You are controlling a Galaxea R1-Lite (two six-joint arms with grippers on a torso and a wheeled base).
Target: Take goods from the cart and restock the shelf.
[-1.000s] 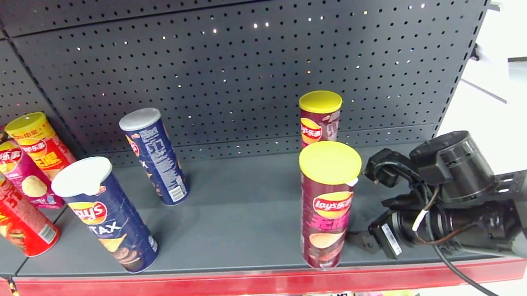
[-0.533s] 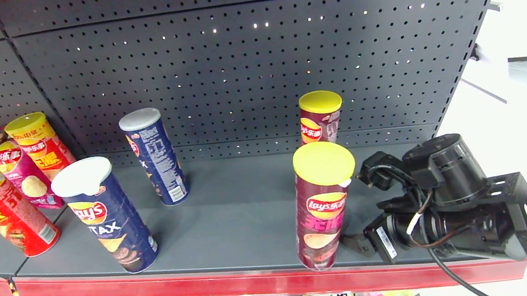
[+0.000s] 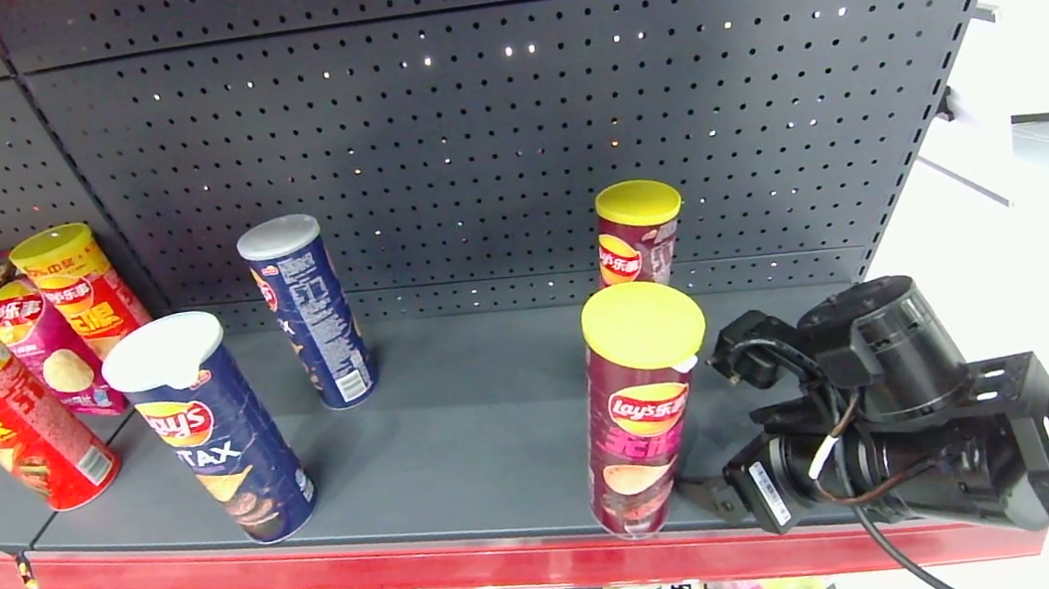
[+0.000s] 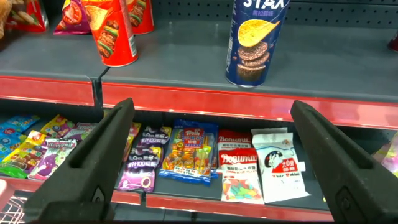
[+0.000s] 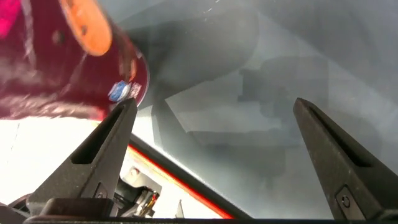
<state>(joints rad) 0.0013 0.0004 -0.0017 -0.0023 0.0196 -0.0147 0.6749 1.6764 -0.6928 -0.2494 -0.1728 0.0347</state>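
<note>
Grey shelf [image 3: 502, 437], maroon can [image 3: 644, 410] upright, right pincer [image 5: 214, 106] spread

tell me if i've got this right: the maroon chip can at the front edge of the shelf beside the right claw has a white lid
Not quite: its lid is yellow, not white, as the head view shows. The maroon chip can does stand at the front edge of the shelf beside the right claw.

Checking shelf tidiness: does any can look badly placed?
The front maroon can stands at the front edge of the shelf, its base seeming to overlap the red lip, so it looks precarious. The open right gripper is beside it.
</note>
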